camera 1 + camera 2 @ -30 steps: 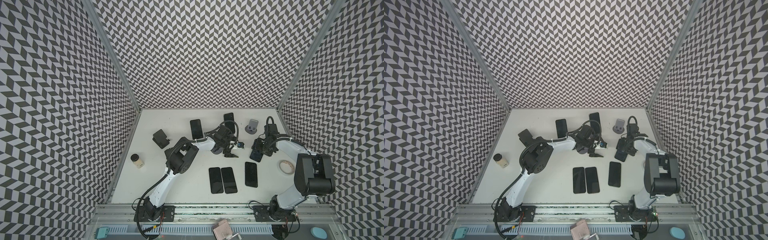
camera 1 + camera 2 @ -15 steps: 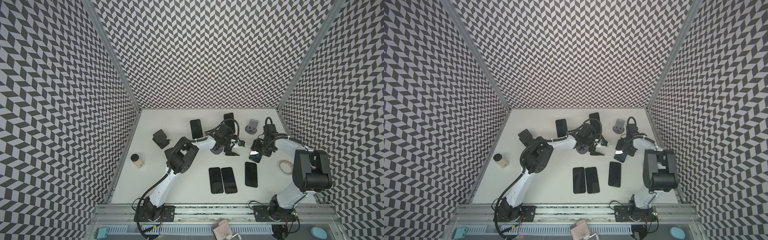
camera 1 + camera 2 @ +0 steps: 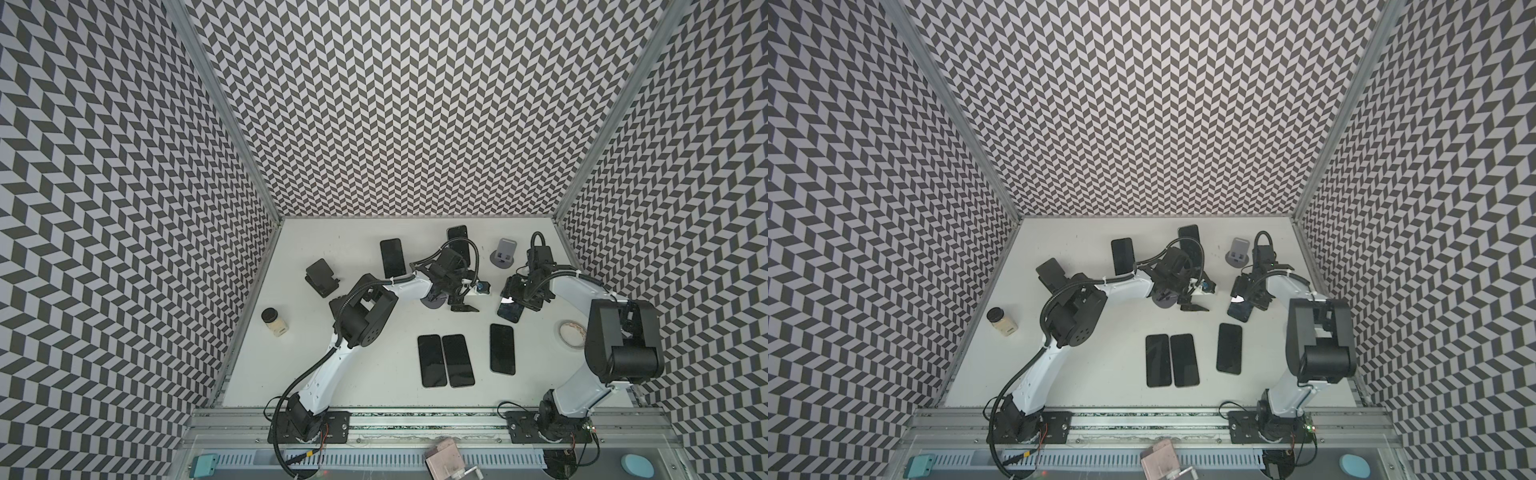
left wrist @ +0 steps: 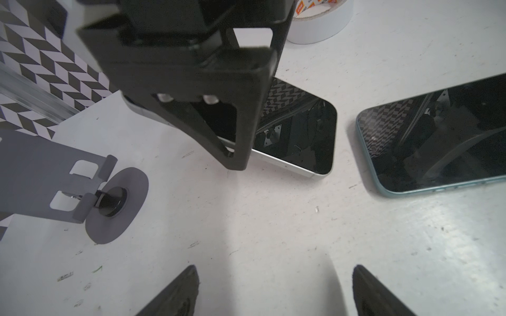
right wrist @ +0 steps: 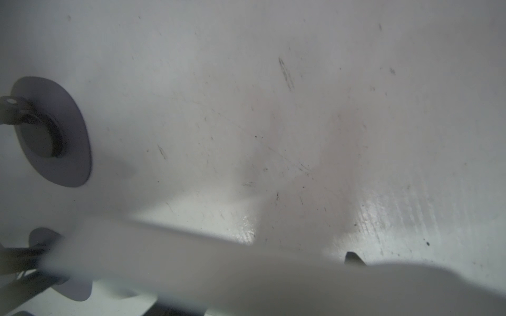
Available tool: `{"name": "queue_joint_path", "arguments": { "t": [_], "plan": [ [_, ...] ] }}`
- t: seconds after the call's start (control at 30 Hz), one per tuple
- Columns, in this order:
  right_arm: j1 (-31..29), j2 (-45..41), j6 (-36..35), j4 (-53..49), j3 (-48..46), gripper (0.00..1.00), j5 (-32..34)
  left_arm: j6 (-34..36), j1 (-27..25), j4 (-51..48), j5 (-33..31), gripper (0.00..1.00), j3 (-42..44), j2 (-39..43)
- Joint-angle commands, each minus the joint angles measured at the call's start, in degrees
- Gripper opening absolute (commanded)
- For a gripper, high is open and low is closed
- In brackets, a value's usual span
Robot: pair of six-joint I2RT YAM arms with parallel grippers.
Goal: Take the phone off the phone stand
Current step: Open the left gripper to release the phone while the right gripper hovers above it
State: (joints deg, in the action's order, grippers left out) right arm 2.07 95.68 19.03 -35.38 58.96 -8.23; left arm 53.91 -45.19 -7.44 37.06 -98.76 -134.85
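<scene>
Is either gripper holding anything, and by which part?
Right gripper holds the silver-edged phone across its side edges, near one end. Left gripper holds nothing.

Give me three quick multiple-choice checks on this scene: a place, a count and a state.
1. Where on the table is the tape roll?
A) far left
B) far right
C) dead centre

2. How many front phones lie flat, untouched?
A) one
B) three
C) five

3. What is the right gripper doing?
A) open, empty
B) shut on the tape roll
C) shut on a phone

Answers:
1 B: in the top left view it sits rightmost of the loose items.
2 B: a side-by-side pair plus one apart.
3 C: the left wrist view shows it clamping a silver-edged phone.
</scene>
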Motion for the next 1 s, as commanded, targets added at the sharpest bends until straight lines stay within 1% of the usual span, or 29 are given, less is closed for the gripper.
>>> {"name": "queue_joint_path", "arguments": {
  "t": [0.0,0.1,0.2,0.27,0.43,0.63,0.7,0.83,0.97],
  "plan": [
    [0.16,1.18,-0.36,0.66,1.93,0.59,-0.46,-0.84,-1.37,2.13,-0.01,0.88,4.15,7.85],
    [0.13,2.69,-0.11,0.75,2.68,0.6,-0.3,-1.74,-2.41,3.64,-0.72,0.89,8.25,14.6],
    [0.13,4.36,0.03,0.57,3.36,0.62,-0.49,-2.86,-2.78,-0.69,-0.1,0.88,6.83,17.82],
    [0.13,5.08,0.08,0.62,3.91,0.63,-0.4,-3.81,-2.88,-1.57,-0.01,0.88,6.97,19.19],
    [0.14,6.7,-0.49,-0.17,5.15,0.7,0.55,-3.02,-4.33,-3.1,-2.79,0.88,7.09,20.47],
    [0.13,7.5,-0.07,-0.64,5.38,0.79,2.62,-4.28,-5.26,-2.48,-3.01,0.88,6.86,21.32],
    [0.14,7.69,0.24,-0.59,5.2,0.83,2.82,-5.17,-5.35,-1.36,-2.58,0.88,7.47,21.68],
    [0.18,7.77,0.91,-0.46,5.11,0.87,2.15,-5.48,-5.69,-1.21,-3.03,0.88,7.88,22.23],
    [0.13,6.25,1.13,-0.65,4.94,0.88,1.93,-5.79,-5.66,-1.3,-4.03,0.88,8.14,23.04]
  ]
}}
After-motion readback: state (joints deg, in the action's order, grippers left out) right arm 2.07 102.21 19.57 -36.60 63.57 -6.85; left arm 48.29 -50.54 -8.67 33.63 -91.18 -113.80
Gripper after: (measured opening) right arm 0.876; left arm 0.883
